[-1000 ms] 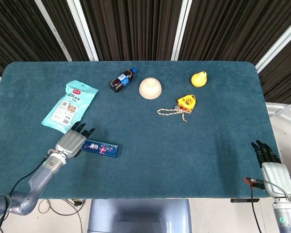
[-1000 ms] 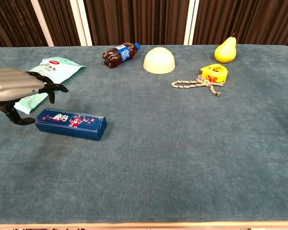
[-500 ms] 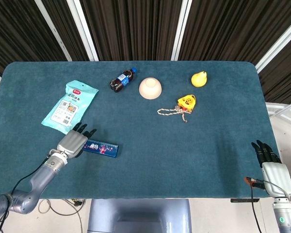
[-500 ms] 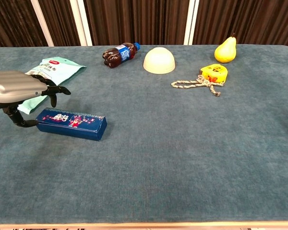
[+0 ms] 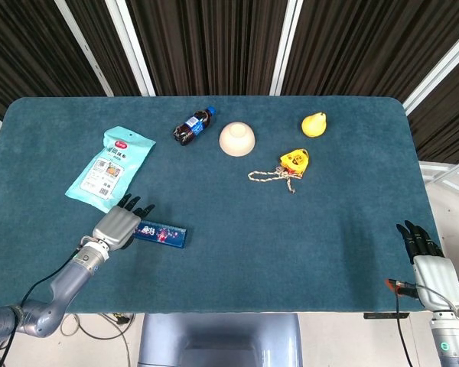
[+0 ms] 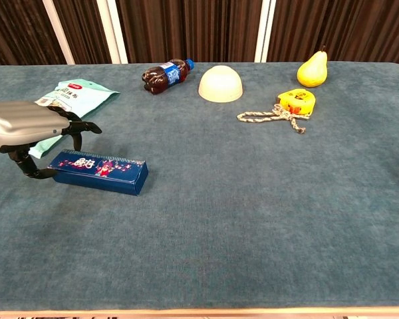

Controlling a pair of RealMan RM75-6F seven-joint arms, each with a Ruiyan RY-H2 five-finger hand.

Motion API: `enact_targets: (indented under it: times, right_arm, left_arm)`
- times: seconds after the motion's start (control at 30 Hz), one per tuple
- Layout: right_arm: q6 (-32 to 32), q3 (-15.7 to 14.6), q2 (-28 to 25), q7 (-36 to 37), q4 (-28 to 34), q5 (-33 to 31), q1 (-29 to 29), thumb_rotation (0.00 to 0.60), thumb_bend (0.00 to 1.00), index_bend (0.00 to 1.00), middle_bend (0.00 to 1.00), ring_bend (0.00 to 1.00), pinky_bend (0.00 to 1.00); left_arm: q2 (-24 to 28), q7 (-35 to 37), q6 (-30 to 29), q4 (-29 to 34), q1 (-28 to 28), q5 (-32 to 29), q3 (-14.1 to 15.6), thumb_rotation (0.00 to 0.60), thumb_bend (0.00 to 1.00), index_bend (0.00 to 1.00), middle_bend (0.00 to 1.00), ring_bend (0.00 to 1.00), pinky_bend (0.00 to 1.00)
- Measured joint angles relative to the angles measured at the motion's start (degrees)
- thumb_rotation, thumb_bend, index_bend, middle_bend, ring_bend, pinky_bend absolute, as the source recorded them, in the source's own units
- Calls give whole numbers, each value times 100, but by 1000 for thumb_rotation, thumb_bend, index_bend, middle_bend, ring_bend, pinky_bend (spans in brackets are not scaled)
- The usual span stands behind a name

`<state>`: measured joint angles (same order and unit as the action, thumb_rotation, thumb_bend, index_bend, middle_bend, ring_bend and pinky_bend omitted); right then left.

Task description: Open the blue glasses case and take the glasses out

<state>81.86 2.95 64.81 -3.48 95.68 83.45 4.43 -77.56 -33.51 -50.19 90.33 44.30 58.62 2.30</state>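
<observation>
Blue glasses case [image 6: 98, 171] lies flat on the teal worktop [image 6: 253, 199], lid closed. Long slim rectangular box, dark blue, with a small pink/white floral print and characters along the top face; the side faces are plain blue. In the head view the case [image 5: 161, 235] sits well below-left of the upturned cream bowl [image 5: 236, 138], long axis roughly left-right, slightly slanted.

Left hand [image 6: 26, 126] is at the case's left end: grey back of the hand above it, black fingers [image 6: 80, 126] spread and reaching past the far-left edge of the lid, thumb curled down by the end face. Contact with the case: cannot tell for certain; nothing is gripped, fingers apart. Head view shows the same hand [image 5: 116, 226] overlapping the case's left end.

Right hand [image 5: 427, 256] is far right of the case, off the worktop's near-right edge, fingers extended and slightly apart, holding nothing. Not visible in the chest view.

Relative to the case:
- snack bag [image 6: 63, 106], mint green, just behind the left end, partly hidden by the left hand
- cola bottle [image 6: 165, 75] on its side, further back
- bowl [image 6: 220, 84] back and right
- yellow tape measure [image 6: 296, 101] with a knotted rope [image 6: 269, 117] beside it, far right-back
- yellow pear [image 6: 312, 69] furthest back-right
</observation>
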Motion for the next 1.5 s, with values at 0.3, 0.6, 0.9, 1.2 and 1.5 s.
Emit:
enact_targets:
  times: [0.3,0.6,0.9,1.2,1.5]
  right_arm:
    - [6,-2,2,0,0,10,-1,600,160,0,0,0,208]
    - [5,0,3,-5,1,3,-2,600,160,0,0,0,208]
    - [3,0,3,-13,3,0,-2,600,160,0,0,0,208]
    - [-7,8,3,-17,3,-22,1,600,160,0,0,0,208]
    - [-8,10,1,-12,4,-25,1,600,160,0,0,0,208]
  left_arm:
    - [-42,24,-21,-1,-17,-9,-24,600,399,1,312,0,16]
    - [-34,70,5,2,-31,-3,-26,600,467,19,328,0,17]
    - [-52,74,16,-27,-26,-28,-47,600,483,20,321,0,17]
    - [-199,41,57,-181,16,-108,-96,600,484,20,282,0,17]
    - [-347,-37,25,-341,49,-202,-157,600,483,20,239,0,16]
